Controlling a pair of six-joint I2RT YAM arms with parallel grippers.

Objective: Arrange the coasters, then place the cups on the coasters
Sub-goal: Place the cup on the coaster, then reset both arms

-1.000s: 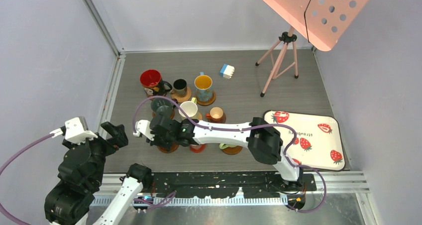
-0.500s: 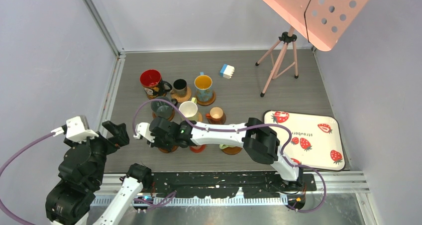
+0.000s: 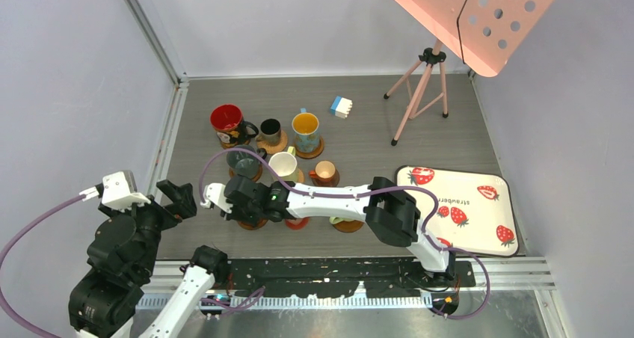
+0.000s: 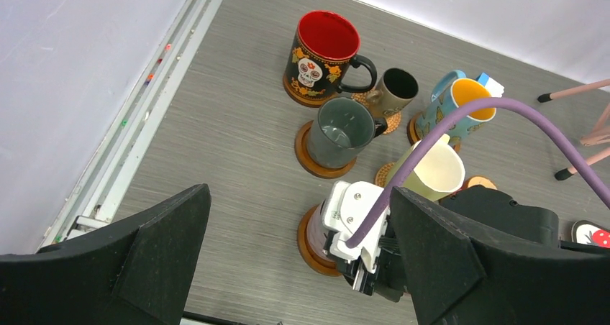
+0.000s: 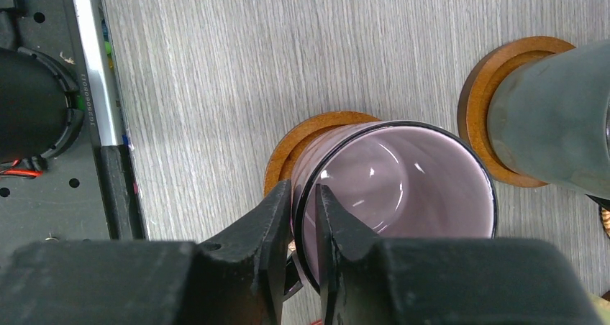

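Right gripper (image 5: 302,195) has sunk slightly. Jaws nearly closed, straddling wall of mauve cup (image 5: 403,188); pinching or just released, cannot tell. Cup stands on brown coaster (image 5: 309,134), front-left of group. Placement looks nearly done. Left gripper (image 4: 298,195) jaws wide apart, empty.

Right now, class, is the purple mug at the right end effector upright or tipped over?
Upright. The right wrist view looks straight down into the purple mug, its round mouth facing up, its base on a wooden coaster.
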